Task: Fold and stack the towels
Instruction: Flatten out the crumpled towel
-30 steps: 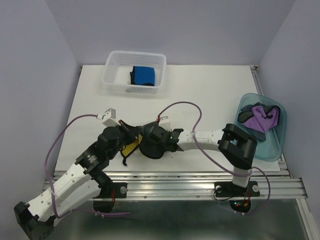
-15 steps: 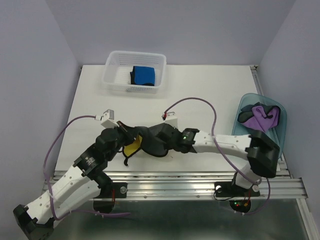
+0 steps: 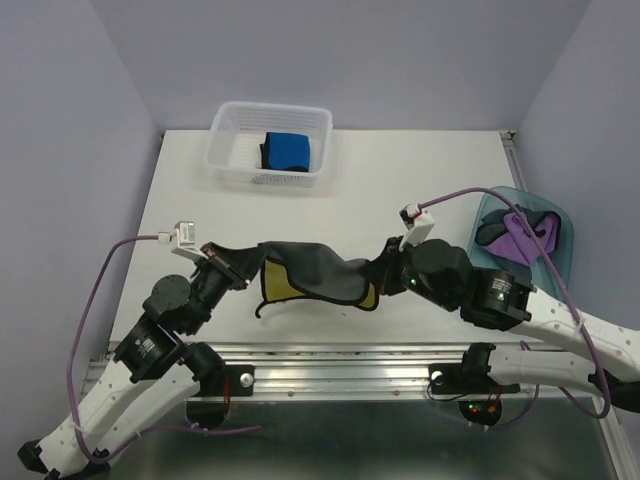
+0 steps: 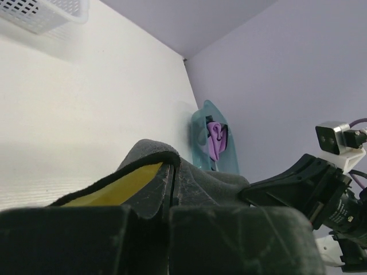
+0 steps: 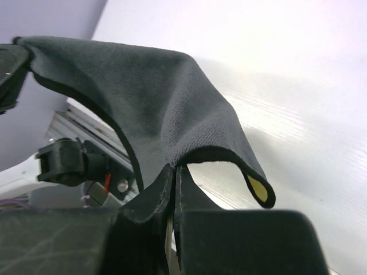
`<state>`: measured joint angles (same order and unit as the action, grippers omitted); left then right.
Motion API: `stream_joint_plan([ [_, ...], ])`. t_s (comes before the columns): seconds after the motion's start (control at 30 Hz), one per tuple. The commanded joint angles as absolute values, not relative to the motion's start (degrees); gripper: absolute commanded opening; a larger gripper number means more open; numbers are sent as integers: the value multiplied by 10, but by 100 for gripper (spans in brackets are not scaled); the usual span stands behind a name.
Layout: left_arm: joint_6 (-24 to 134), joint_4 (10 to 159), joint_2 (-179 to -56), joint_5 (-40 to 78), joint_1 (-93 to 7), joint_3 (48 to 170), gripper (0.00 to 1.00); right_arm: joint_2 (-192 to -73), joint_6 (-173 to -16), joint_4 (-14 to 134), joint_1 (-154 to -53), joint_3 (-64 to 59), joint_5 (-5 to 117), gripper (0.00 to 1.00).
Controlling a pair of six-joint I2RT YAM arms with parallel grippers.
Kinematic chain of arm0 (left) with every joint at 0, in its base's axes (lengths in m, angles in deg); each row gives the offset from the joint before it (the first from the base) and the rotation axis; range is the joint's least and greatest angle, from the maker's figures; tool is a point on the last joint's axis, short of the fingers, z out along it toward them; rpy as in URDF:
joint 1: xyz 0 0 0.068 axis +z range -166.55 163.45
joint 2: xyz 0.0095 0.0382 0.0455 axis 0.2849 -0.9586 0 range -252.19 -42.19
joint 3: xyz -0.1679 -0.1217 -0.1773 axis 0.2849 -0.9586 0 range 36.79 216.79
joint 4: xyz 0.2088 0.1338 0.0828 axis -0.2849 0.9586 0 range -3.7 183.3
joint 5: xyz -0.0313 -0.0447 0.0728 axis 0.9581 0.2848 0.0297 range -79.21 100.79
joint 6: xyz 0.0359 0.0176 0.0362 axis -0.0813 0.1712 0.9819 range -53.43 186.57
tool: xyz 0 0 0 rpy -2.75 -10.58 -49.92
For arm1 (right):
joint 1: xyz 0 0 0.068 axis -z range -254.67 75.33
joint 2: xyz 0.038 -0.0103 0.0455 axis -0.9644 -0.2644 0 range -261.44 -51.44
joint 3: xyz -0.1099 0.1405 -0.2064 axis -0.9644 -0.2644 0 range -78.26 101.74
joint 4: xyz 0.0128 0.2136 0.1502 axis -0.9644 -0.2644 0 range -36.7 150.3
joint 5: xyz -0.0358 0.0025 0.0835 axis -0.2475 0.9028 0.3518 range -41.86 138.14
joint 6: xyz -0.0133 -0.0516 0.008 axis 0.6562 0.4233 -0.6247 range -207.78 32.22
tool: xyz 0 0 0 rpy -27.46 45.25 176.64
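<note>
Both grippers pinch 1 dark grey towel [image 3: 318, 266], slung betw. them high over the front of the table [image 3: 400, 190].
Fingertips buried in cloth; yellow shows on its underside, can't tell if lining or a 2nd towel. R arm cut off at frame edge. White mesh basket [image 3: 225, 150]: 1 blue towel [image 3: 290, 150] + dark bit [image 3: 263, 152], unclear. Blue tub [image 3: 565, 230]: 1 purple towel [image 3: 522, 235], 1 dark towel [image 3: 490, 232]. Left gripper [image 3: 228, 268] clamped tight on L end, right gripper [image 3: 380, 283] clamped on R end.
</note>
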<state>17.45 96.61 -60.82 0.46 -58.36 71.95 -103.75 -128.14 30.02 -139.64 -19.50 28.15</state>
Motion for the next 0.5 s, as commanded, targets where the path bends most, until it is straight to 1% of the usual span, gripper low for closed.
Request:
stream_joint_plan([
  [0.0, 165, 936, -654, -7, -584, 729, 0, -1058, -1291, 273, -1397, -221, 225, 1],
  [0.03, 159, 941, -684, -42, -584, 727, 0, -1064, -1299, 266, -1394, -219, 181, 1],
  [0.13, 138, 940, -738, -103, -584, 723, 0, -1085, -1299, 286, -1350, -232, 171, 1],
  [0.17, 137, 938, -777, -110, -582, 725, 0, -1089, -1285, 302, -1328, -239, 189, 1],
  [0.2, 128, 937, -796, -125, -582, 727, 0, -1103, -1276, 319, -1270, -259, 249, 1],
  [0.23, 128, 934, -829, -128, -580, 732, 0, -1111, -1260, 353, -1238, -268, 281, 1],
  [0.27, 131, 929, -845, -132, -575, 734, 0, -1121, -1253, 366, -1186, -273, 304, 1],
  [0.3, 133, 918, -861, -142, -572, 736, 0, -1133, -1247, 380, -1167, -277, 326, 1],
  [0.37, 147, 900, -904, -146, -564, 739, 0, -1171, -1229, 404, -1141, -272, 331, 1],
  [0.47, 168, 875, -961, -118, -532, 746, 0, -1223, -1210, 425, -1084, -254, 360, 1],
])
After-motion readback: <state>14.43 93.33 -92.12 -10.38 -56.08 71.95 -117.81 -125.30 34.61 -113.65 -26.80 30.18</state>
